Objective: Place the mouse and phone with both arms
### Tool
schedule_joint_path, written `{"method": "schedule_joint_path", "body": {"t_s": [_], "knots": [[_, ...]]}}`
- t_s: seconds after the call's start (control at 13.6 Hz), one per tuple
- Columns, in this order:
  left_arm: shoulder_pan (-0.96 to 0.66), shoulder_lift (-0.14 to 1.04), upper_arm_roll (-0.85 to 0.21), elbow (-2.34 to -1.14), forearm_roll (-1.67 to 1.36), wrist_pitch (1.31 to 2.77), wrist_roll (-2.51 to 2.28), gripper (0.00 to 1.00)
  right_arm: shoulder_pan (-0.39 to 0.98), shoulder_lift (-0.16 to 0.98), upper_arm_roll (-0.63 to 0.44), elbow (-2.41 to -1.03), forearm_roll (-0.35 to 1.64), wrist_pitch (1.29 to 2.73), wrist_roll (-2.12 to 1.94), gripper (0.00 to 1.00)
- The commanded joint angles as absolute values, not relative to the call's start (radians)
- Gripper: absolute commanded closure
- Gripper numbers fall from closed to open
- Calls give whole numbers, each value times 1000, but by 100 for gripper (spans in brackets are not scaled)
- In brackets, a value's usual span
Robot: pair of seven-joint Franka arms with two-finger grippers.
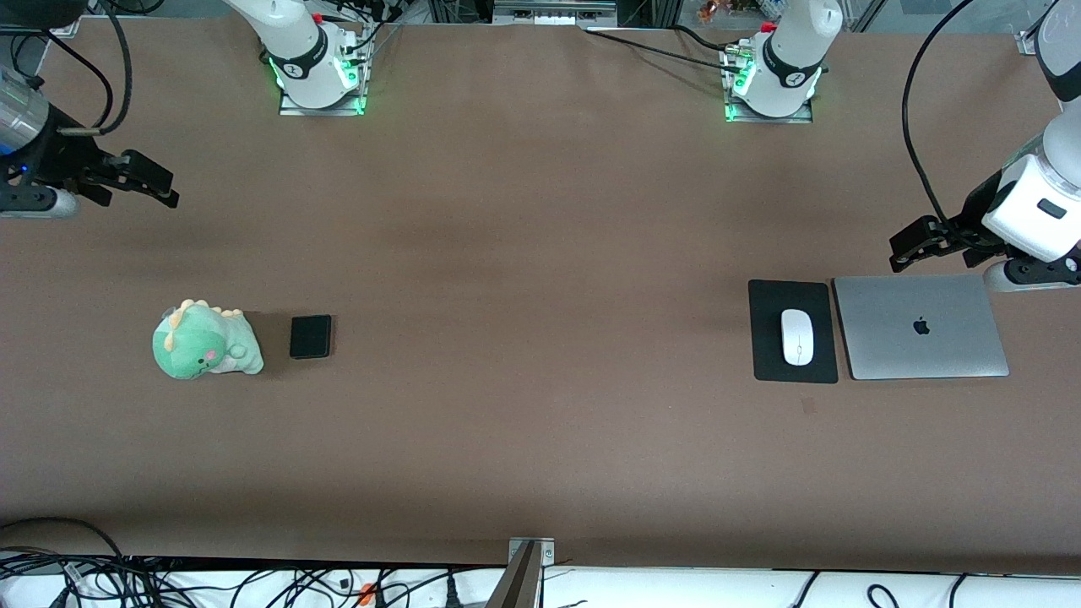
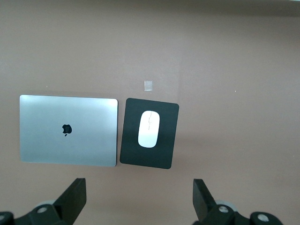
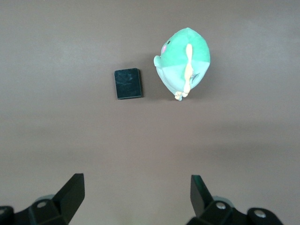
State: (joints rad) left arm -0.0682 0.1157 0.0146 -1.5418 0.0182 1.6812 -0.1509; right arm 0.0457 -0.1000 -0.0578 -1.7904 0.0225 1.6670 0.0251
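Observation:
The white mouse (image 1: 797, 337) lies on a black mouse pad (image 1: 768, 355) toward the left arm's end of the table; it also shows in the left wrist view (image 2: 149, 129). The black phone (image 1: 311, 336) lies flat toward the right arm's end and shows in the right wrist view (image 3: 128, 84). My left gripper (image 1: 900, 252) is open and empty, up over bare table by the pad and laptop; its jaws stand wide in the left wrist view (image 2: 139, 199). My right gripper (image 1: 160, 187) (image 3: 137, 197) is open and empty over bare table, apart from the phone.
A closed silver laptop (image 1: 920, 327) lies beside the mouse pad, at the left arm's end. A green plush dinosaur (image 1: 207, 342) lies beside the phone, at the right arm's end. A small tape patch (image 1: 808, 406) sits nearer the front camera than the pad.

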Motion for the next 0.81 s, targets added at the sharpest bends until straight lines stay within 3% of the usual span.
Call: {"method": "schedule_joint_path", "body": {"t_s": [0.0,0.22,0.73], "knots": [[-72,118,17,-1525,26,1666,-156,0,-1,-126,-28,-1761,12,1617,11,0],[-72,118,17,-1523,26,1666,-158,0,2,-161,-37,-1753,12,1617,6,0],[-74,118,17,-1523,26,1666,-158,0,3,-127,-32,-1717,12,1627,17,0]]}}
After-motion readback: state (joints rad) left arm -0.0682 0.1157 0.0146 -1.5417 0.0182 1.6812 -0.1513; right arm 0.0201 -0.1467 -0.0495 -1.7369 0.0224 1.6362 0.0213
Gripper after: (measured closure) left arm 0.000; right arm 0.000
